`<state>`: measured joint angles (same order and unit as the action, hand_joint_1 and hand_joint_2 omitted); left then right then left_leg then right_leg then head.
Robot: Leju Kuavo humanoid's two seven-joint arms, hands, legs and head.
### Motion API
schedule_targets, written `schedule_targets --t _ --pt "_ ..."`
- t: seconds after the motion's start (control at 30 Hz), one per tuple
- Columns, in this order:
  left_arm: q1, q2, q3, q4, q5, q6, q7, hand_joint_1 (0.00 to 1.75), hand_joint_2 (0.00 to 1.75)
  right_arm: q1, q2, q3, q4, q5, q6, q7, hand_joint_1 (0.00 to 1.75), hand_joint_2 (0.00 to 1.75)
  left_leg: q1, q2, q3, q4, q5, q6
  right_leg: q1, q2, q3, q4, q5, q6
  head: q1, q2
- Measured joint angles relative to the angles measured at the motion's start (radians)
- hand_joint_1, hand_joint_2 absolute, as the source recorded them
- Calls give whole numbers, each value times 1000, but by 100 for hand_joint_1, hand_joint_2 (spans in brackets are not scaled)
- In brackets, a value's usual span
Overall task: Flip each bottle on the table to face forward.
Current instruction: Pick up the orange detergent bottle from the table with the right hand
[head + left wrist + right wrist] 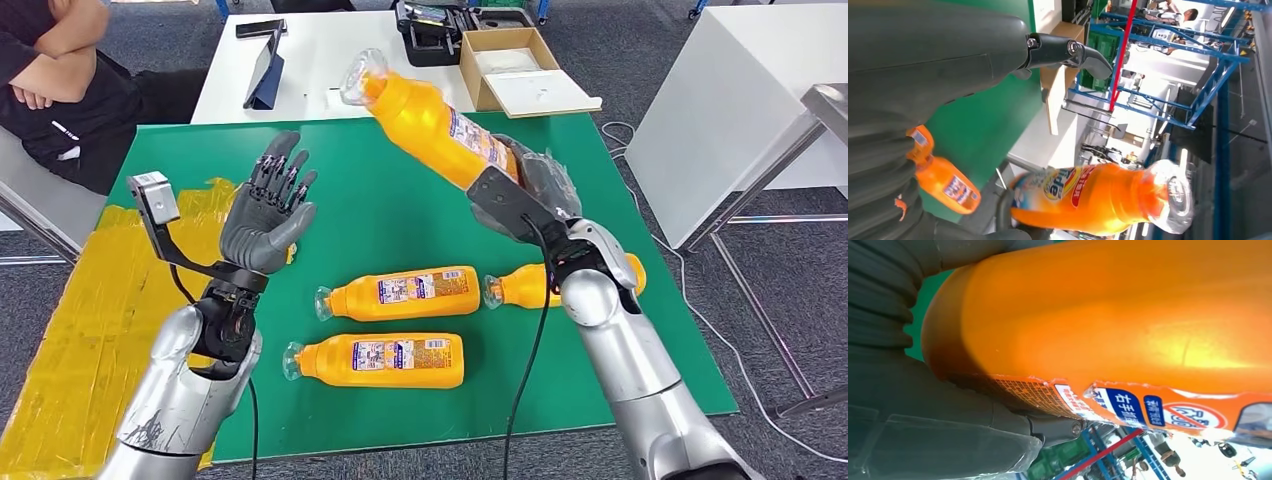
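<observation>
Open cardboard box (520,68) on white table (310,70), seated person (60,80), yellow sheet (70,330)

— Where did the head view sit?
— High, looking down the green table (400,200). Both wrist views sat close behind their hands — sharing the raised orange bottle (440,120) with it.

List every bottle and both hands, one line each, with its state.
Raised bottle: held in the air by the right hand, tilted, clear cap end pointing up and away.
Upper middle bottle: lying on the green table, label up.
Lower bottle: lying flat, label up.
Right bottle: lying flat, partly hidden by the right arm.
Left hand: raised, fingers spread, holding nothing.
</observation>
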<state>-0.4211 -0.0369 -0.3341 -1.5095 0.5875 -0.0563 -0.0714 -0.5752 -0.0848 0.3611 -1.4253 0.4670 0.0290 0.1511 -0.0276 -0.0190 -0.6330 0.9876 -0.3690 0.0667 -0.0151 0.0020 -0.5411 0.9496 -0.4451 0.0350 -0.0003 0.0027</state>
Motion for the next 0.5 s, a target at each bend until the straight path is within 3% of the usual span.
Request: schedule_targets --t 0.23,0.5 --pt "-21 -26 -17 8 27 61 -4 0 175 -33 65 44 62 1 -35 0 175 175 0 0 -1 0 0 0 0 0 -1 0 0 0 0 0" --pt "-28 -30 -17 -15 25 102 -21 0 175 -39 98 108 100 67 -36 2 175 175 0 -1 -1 0 0 0 0 0 -1 0 0 0 0 0"
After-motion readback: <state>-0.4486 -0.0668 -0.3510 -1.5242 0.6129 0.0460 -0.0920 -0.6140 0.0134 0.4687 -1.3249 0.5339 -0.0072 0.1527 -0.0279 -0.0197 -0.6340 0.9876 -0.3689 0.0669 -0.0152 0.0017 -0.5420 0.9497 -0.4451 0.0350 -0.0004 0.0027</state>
